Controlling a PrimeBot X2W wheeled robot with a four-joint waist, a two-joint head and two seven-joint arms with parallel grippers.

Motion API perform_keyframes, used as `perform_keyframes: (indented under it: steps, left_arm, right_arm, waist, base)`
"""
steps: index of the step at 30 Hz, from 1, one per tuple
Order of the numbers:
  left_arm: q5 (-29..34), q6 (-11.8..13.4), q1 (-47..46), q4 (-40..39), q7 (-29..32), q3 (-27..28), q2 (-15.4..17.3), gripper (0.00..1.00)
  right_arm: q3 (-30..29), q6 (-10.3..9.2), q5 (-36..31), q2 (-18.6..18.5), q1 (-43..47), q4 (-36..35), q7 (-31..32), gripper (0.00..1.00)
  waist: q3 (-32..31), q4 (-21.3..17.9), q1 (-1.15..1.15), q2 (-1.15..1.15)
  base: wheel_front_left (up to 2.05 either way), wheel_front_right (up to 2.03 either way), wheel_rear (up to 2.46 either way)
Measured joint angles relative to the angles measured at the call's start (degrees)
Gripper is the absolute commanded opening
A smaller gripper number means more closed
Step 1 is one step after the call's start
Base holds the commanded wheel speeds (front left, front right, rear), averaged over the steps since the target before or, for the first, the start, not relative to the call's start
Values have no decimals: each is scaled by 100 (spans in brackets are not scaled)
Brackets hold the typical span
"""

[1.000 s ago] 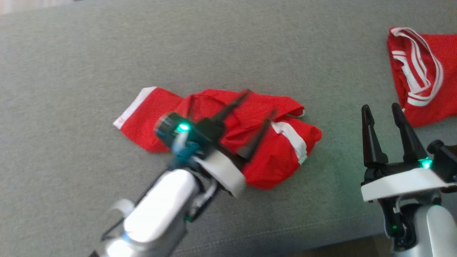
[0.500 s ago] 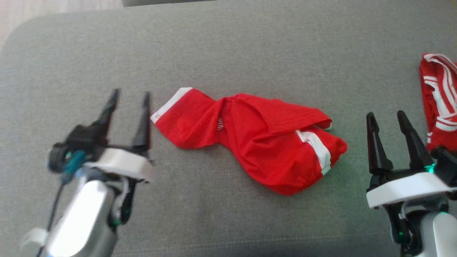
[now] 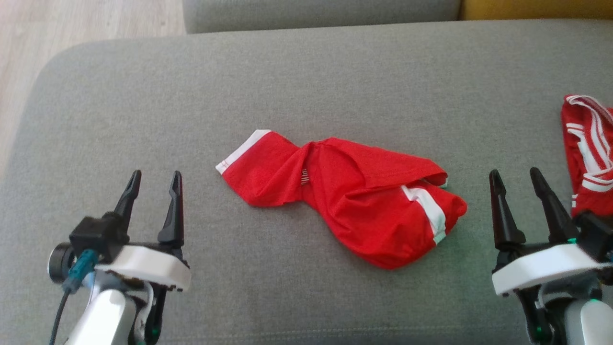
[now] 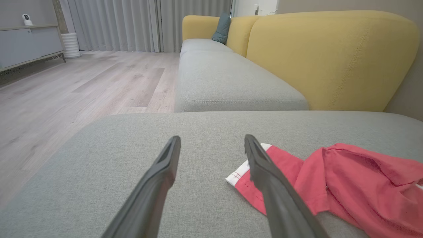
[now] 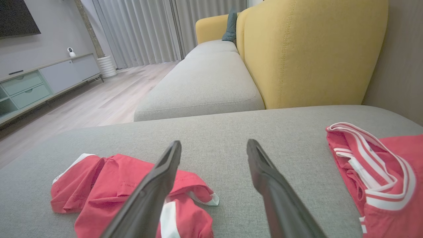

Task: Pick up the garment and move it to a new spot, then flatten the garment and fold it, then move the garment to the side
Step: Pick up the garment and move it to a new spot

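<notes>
The crumpled red garment (image 3: pixel 345 191) with white trim lies mid-cushion on the grey sofa seat (image 3: pixel 287 72), touched by neither gripper. The left gripper (image 3: pixel 155 177) hovers to its left and the right gripper (image 3: pixel 513 173) to its right, both with fingers spread and empty. Another red striped garment (image 3: pixel 586 158) lies at the far right.

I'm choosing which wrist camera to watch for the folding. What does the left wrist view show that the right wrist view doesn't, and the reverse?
Left wrist view, not the right: the open left gripper. Right wrist view, not the left: the open right gripper, a second striped garment and a dark wall screen. Both: the crumpled red garment on the grey cushion, the yellow backrest, the curtains.
</notes>
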Motion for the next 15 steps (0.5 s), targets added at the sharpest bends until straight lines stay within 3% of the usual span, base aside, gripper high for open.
perform_keyframes:
  steps: [15]
  left_arm:
    - [1, 53, 329, -123, 10, -24, 91, 100]
  right_arm:
    - [44, 0, 0, 0, 189, -115, 67, 100]
  waist:
    - [-205, -32, 0, 0]
  base:
    - [0, 0, 0]
